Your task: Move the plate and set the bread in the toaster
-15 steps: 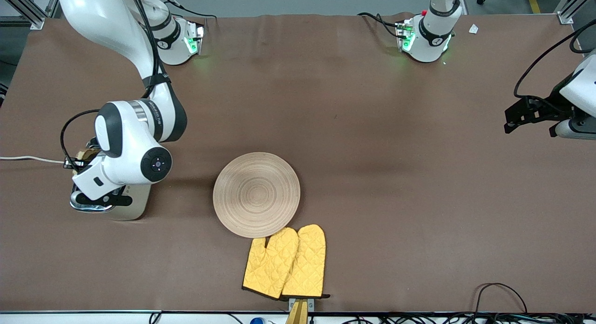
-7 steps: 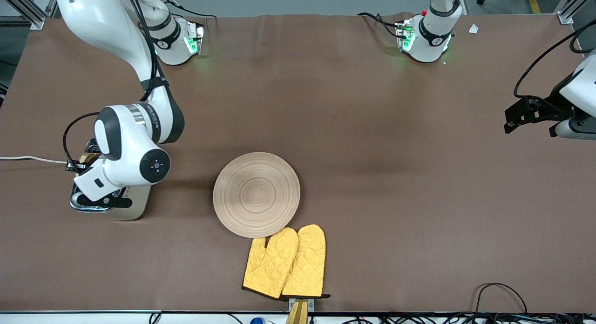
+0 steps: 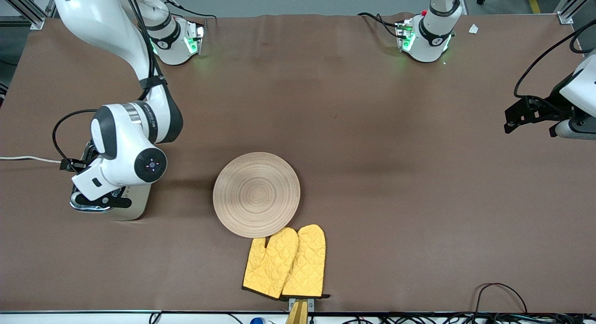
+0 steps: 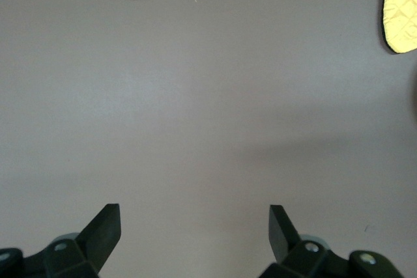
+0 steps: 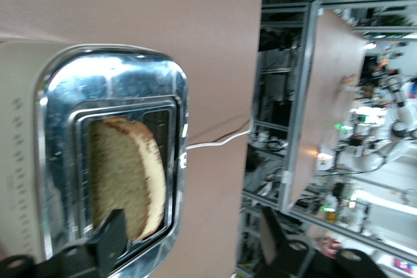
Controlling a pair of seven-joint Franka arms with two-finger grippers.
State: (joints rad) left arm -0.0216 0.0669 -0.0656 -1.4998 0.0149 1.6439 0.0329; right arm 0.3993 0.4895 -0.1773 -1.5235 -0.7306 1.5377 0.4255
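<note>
The toaster (image 3: 132, 205) stands near the right arm's end of the table, its chrome top clear in the right wrist view (image 5: 140, 73). The bread (image 5: 124, 187) stands in one slot, its top edge showing above the rim. My right gripper (image 5: 193, 236) is open just above the toaster, one finger (image 5: 112, 229) over the bread, touching nothing; in the front view its wrist (image 3: 121, 161) hides it and the bread. The plate (image 3: 256, 194) lies empty mid-table. My left gripper (image 3: 510, 117) waits open over bare table at the left arm's end and also shows in the left wrist view (image 4: 195, 226).
Two yellow oven mitts (image 3: 285, 262) lie side by side just nearer the front camera than the plate, touching its rim. A mitt corner shows in the left wrist view (image 4: 401, 11). The toaster's white cord (image 3: 23, 158) runs off the table's edge. Cables lie along the front edge.
The right wrist has shifted a little over the toaster. The brown bread edge that showed beside it in the front view is now hidden. The left arm has not moved.
</note>
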